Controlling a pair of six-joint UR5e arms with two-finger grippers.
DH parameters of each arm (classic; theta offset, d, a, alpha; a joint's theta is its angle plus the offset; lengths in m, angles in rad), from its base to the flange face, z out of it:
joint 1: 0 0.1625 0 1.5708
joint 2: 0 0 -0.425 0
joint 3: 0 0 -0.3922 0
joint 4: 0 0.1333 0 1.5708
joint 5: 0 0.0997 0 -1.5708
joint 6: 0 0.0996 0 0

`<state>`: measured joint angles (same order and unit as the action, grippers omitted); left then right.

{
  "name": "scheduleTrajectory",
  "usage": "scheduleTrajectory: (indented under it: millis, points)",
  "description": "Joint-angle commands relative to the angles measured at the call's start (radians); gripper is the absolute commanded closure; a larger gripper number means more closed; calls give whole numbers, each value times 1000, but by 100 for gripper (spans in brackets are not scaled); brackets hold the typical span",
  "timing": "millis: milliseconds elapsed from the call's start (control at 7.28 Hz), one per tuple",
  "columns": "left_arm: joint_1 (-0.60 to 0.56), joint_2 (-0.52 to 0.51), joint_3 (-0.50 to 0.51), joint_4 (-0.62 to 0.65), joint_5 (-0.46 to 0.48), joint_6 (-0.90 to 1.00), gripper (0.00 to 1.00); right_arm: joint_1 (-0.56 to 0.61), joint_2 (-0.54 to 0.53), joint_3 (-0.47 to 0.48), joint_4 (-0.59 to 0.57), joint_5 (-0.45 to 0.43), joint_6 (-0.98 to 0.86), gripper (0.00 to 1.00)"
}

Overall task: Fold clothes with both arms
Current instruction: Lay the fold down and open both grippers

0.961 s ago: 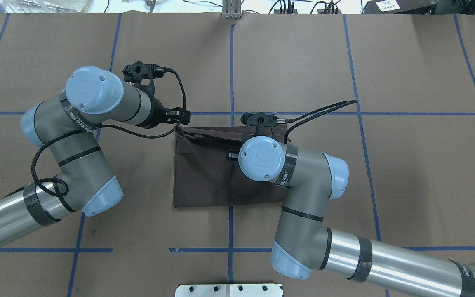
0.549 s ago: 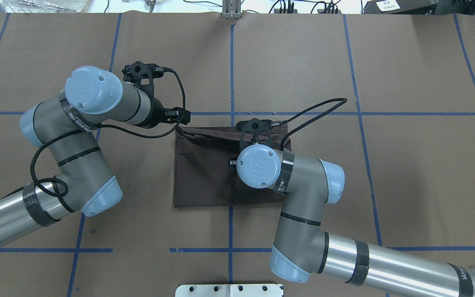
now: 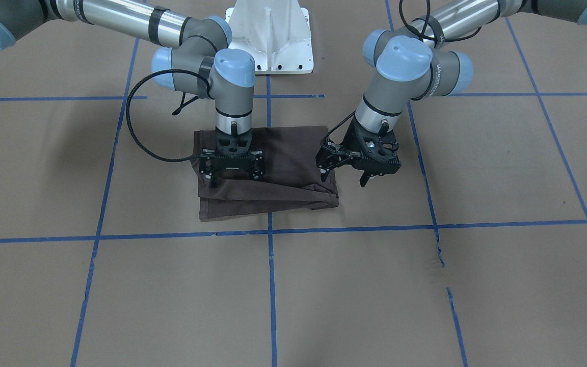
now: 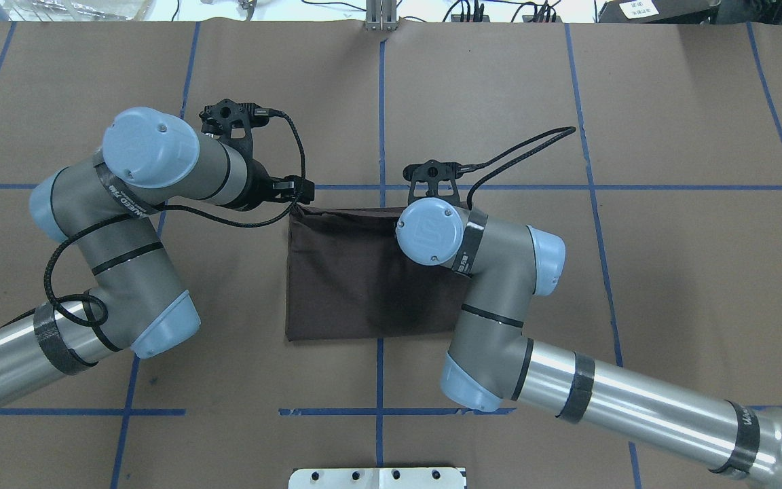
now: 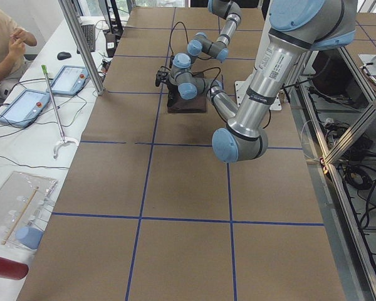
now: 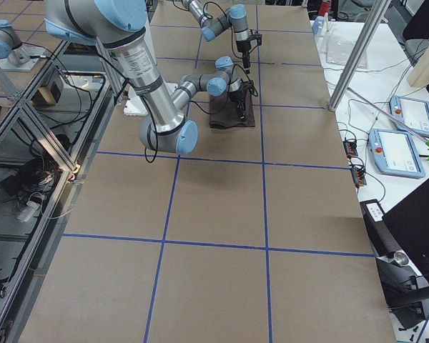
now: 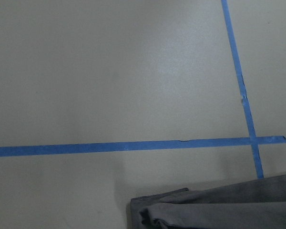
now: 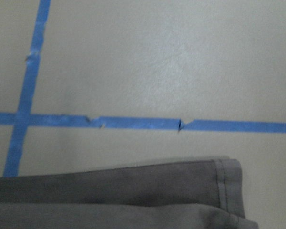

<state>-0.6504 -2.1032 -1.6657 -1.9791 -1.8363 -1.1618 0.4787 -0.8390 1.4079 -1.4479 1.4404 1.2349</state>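
Observation:
The clothes, one dark brown T-shirt point(image 4: 343, 278), lie folded into a rectangle on the brown paper table; the layers at the far edge point(image 3: 273, 199) splay a little. My right gripper point(image 3: 232, 176) hangs open just above the far half of the shirt point(image 3: 288, 148), nothing between its fingers. In the overhead view it is hidden under its own wrist point(image 4: 429, 231). My left gripper point(image 3: 343, 176) stands open beside the shirt's far left corner, off the cloth and holding nothing. Both wrist views show only a shirt edge point(image 7: 214, 210) point(image 8: 109, 195) and blue tape.
Blue tape lines point(image 4: 381, 102) grid the table. The white pedestal base point(image 3: 270, 35) stands behind the shirt on the robot's side. A person point(image 5: 3, 41) sits at a side table with tablets point(image 5: 22, 106). A black cable point(image 4: 520, 149) loops off the right wrist.
My right wrist has moved away from the robot, from over the shirt's middle to its far edge. The left arm has barely shifted. The shirt lies as before.

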Motion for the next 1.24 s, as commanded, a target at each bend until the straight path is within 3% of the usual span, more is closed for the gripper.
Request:
scheduleTrajectory:
  millis: [0,275,412,686,824,1098]
  points:
    - [0,0,-3,2,-1,-3,0,110,55,-154,78,11,-20,0]
    - [0,2,-3,2,-1,-10,0,225,83,-181,80,128,-70,0]
    - [2,2,-2,2,-1,-10,0,238,93,-184,81,141,-84,0]
    - [12,-17,35,8,2,-38,0,315,138,-170,78,327,-122,0]
    - [14,-64,100,8,3,-59,0,349,130,-156,78,389,-177,0]
    - [14,-159,238,9,29,-82,0,357,92,-106,77,403,-193,0]
